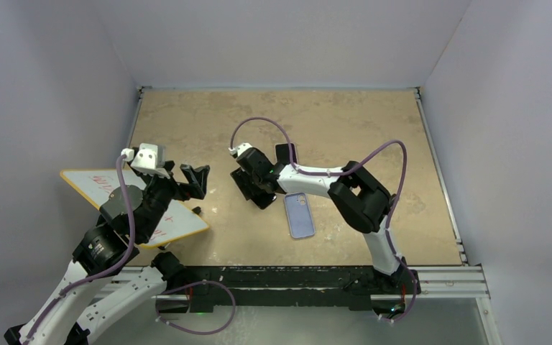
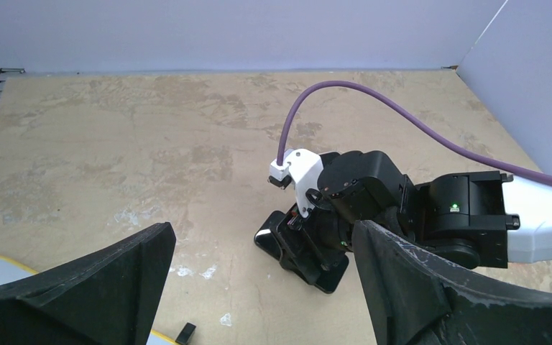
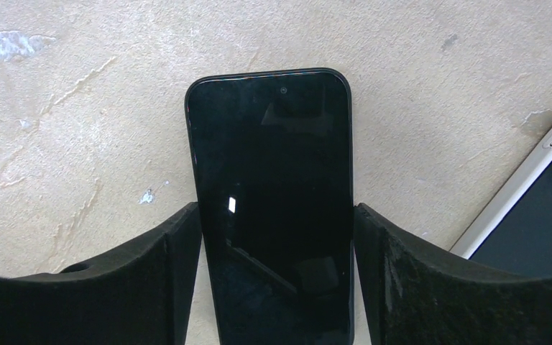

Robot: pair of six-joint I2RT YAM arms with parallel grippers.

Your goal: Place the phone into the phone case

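A black phone lies screen up on the tan table. My right gripper straddles its lower half, and the fingers press against both long edges. In the top view the right gripper covers most of the phone. The light blue phone case lies flat just right of it, apart from the phone. My left gripper is open and empty, hovering to the left. In its wrist view the left gripper faces the phone and the right gripper.
A white board with a yellow rim lies at the table's left, under my left arm. A small black piece sits by its edge. A light-rimmed dark edge shows at the right of the right wrist view. Grey walls enclose the table.
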